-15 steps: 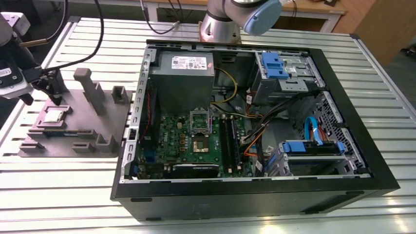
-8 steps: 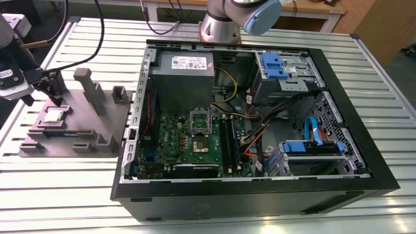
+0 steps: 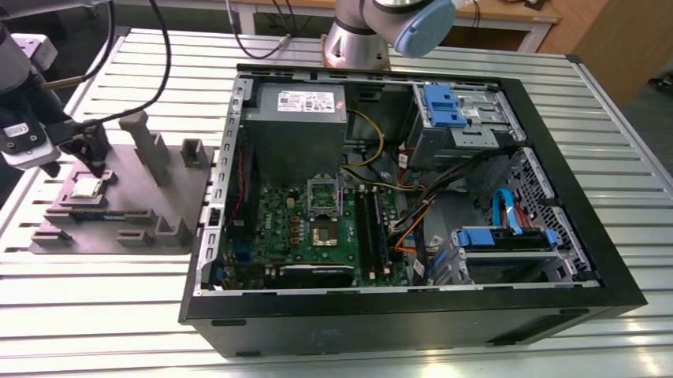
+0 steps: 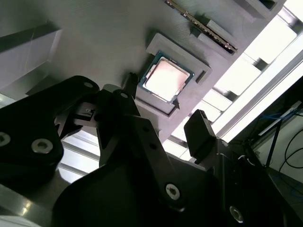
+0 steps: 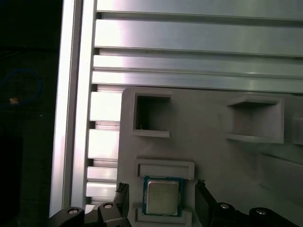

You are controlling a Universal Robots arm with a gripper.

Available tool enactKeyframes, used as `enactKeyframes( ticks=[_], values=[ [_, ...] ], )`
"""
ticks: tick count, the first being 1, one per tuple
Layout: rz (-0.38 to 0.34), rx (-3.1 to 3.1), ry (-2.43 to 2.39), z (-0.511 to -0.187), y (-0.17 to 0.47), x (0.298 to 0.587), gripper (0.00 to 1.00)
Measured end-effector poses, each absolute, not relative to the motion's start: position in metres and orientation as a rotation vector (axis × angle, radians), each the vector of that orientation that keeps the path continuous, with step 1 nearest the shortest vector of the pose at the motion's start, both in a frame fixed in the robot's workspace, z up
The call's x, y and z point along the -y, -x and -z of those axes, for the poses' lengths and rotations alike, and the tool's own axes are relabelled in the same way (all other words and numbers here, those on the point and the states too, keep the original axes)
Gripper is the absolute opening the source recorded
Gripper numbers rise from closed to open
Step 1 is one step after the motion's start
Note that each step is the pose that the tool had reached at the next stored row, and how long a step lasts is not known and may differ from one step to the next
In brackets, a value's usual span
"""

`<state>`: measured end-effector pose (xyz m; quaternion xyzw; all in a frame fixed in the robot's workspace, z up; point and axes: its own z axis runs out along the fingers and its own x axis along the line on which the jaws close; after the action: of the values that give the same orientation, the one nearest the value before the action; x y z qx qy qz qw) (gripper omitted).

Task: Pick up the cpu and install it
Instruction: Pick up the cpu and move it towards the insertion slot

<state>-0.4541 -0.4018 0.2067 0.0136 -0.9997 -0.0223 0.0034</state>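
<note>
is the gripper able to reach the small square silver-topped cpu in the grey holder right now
Probably yes: the open gripper hangs just above the silver-topped cpu in its grey holder, straddling it, and nothing covers the chip.

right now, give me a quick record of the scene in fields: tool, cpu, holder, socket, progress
tool: open, low over the cpu and straddling it, not gripping
cpu: lying flat in a recess, metal top up
holder: grey fixture on the slatted table, at the exterior view's left, beside the computer case
socket: on the green motherboard inside the open case, brownish centre exposed
progress: cpu not yet picked up
</note>
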Motion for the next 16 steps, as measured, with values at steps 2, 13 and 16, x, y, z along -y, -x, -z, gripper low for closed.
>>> enactKeyframes(
  ticks=[2,13,16],
  values=[
    [0.070,3.134,-0.042,-0.203,0.454,0.402,0.66],
    [0.070,3.134,-0.043,-0.189,0.455,0.404,0.66],
    [0.069,3.134,-0.043,-0.186,0.455,0.404,0.66]
  ],
)
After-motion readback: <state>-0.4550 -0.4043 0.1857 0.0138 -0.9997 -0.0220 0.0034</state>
